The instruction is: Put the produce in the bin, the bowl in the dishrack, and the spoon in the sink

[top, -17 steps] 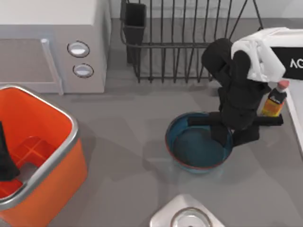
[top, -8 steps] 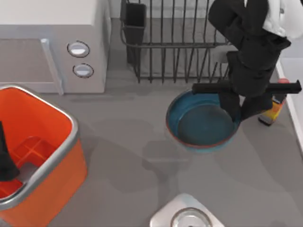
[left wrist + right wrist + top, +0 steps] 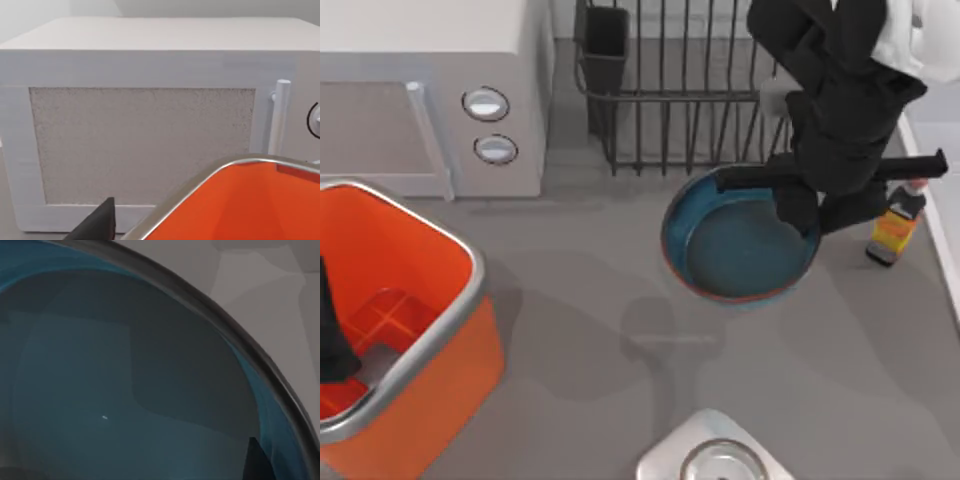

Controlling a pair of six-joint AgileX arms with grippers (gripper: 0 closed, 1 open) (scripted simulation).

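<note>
1. In the top view, the right gripper sits at the upper right of the frame, its fingers closed over the right-hand rim of the bowl.
2. The bowl hangs tilted just in front of the dishrack, its upper edge meeting the rack's front rail in the picture; its shadow lies on the grey table below and to the left.
3. In the right wrist view the blue inside of the bowl takes up most of the frame, with its dark rim curving across the upper right.
4. A small yellow bottle stands just right of the gripper.
5. The orange bin is at the lower left of the top view, and the left arm is parked over it at the left edge; I cannot tell how far its gripper is open.
6. The microwave fills the upper left; in the left wrist view its door stands behind the bin's silver rim.
</note>
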